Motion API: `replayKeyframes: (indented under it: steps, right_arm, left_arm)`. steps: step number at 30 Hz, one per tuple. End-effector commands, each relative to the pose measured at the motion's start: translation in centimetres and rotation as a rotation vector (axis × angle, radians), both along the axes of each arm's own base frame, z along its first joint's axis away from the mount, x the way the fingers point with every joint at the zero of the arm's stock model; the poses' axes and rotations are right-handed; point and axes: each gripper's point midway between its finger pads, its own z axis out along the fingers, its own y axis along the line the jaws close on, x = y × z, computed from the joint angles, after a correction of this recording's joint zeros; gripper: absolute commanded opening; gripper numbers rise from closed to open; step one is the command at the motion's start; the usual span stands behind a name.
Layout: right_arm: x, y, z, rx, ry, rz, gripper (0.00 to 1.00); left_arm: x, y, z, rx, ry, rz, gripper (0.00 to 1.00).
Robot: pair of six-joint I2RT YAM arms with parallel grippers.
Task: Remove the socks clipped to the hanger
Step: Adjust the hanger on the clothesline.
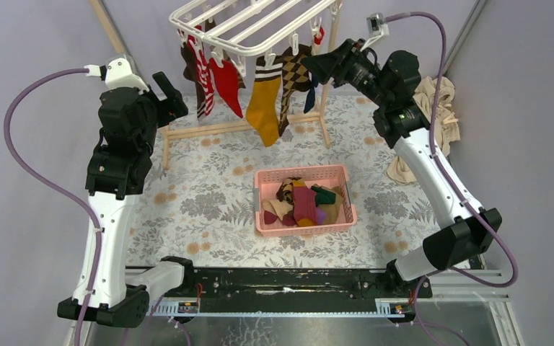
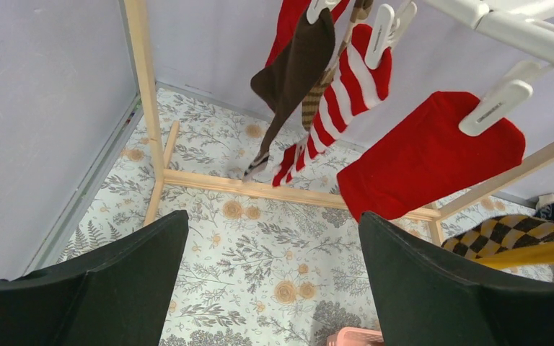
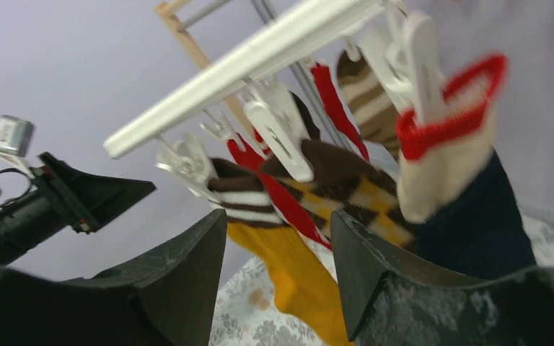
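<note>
1. Hanger [image 1: 245,25]: white rack atop the wooden frame [image 1: 209,130], at the table's far end; socks [image 1: 225,86] hang clipped beneath it.
2. Right gripper [image 1: 311,66]: jaws parted, empty, just beside the argyle sock [image 1: 296,72].
3. Left gripper [image 1: 169,92]: spread wide, empty, near the rack's left end.
4. Advised: pinch one sock below its clip, pull straight down, and spare its neighbours.

Colourful socks [image 1: 263,108] under white hanger [image 3: 260,56]

Bright even light, right wrist view blurred
</note>
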Motion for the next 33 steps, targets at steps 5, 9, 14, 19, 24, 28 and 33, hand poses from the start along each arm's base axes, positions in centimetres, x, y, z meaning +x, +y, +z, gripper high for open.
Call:
replayKeyframes:
  steps: [5, 9, 14, 19, 24, 28, 33]
  right_arm:
    - [-0.3, -7.8, 0.8, 0.053, 0.042, -0.242, 0.64]
    - [1.7, -11.4, -1.8, 0.038, 0.144, -0.39, 0.65]
    - [5.6, -13.4, -7.3, -0.035, 0.25, -0.477, 0.65]
    - [10.5, -13.9, -13.9, -0.09, 0.336, -0.531, 0.65]
    - [15.3, -13.2, -19.9, -0.109, 0.377, -0.535, 0.65]
    - [18.2, -12.3, -23.7, -0.171, 0.378, -0.543, 0.64]
    - [20.3, -10.5, -25.9, -0.283, 0.319, -0.572, 0.64]
  left_arm:
    - [-0.9, -0.4, 1.2, -0.017, -0.033, -0.03, 0.95]
    - [-0.8, -0.9, 1.3, -0.028, -0.03, -0.051, 0.95]
    - [-1.0, -1.0, 1.0, -0.035, -0.026, -0.056, 0.94]
    - [-1.6, -0.8, 1.5, -0.036, -0.044, -0.052, 0.95]
    - [-2.4, -1.0, 1.4, -0.041, -0.046, -0.07, 0.99]
    - [-2.9, -1.2, 0.9, -0.048, -0.034, -0.08, 0.99]
    - [-3.4, -2.1, 0.6, -0.094, -0.039, -0.121, 0.99]
